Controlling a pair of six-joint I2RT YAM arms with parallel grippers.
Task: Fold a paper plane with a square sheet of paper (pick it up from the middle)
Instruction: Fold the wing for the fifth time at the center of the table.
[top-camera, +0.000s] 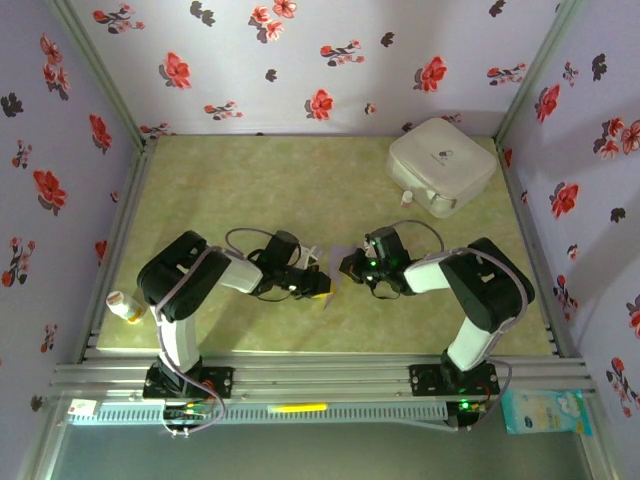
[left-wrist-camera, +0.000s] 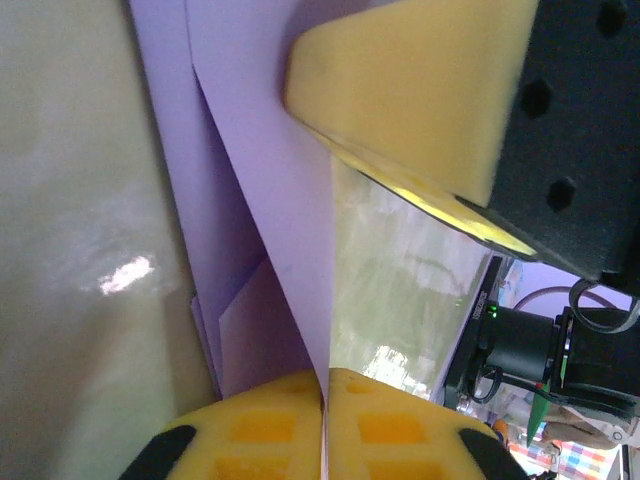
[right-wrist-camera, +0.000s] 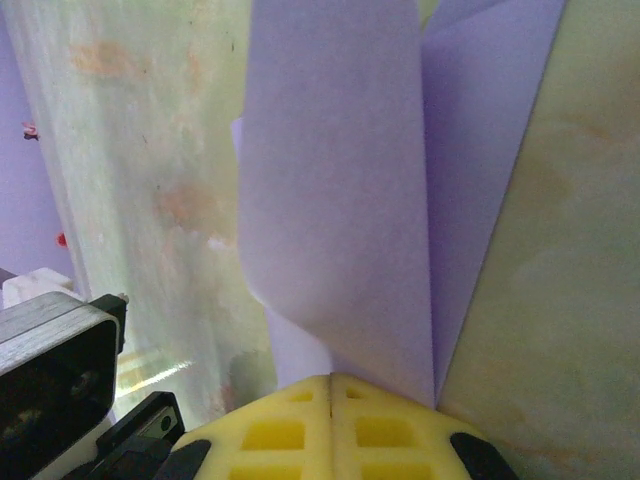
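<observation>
- Left gripper (left-wrist-camera: 323, 398): yellow pads pressed together, pinching one edge of the folded lavender paper (left-wrist-camera: 262, 170).
- Right gripper (right-wrist-camera: 331, 388): pads likewise pressed together, pinching the paper's opposite end.
- Paper: spans the two grippers at mid-table (top-camera: 250, 190), well apart from the white box (top-camera: 441, 165).

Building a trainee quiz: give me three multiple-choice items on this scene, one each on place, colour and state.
1. Where does the white box sit? A far right corner; B near left edge; C between the arms.
2. What colour is the paper? A lavender; B yellow; C green.
3. How is the right tool? A wide open; B shut on the paper; C shut on nothing.
Key: 1 A, the top view shows it there; 2 A, both wrist views show lavender; 3 B, it pinches the paper, no gap.
</observation>
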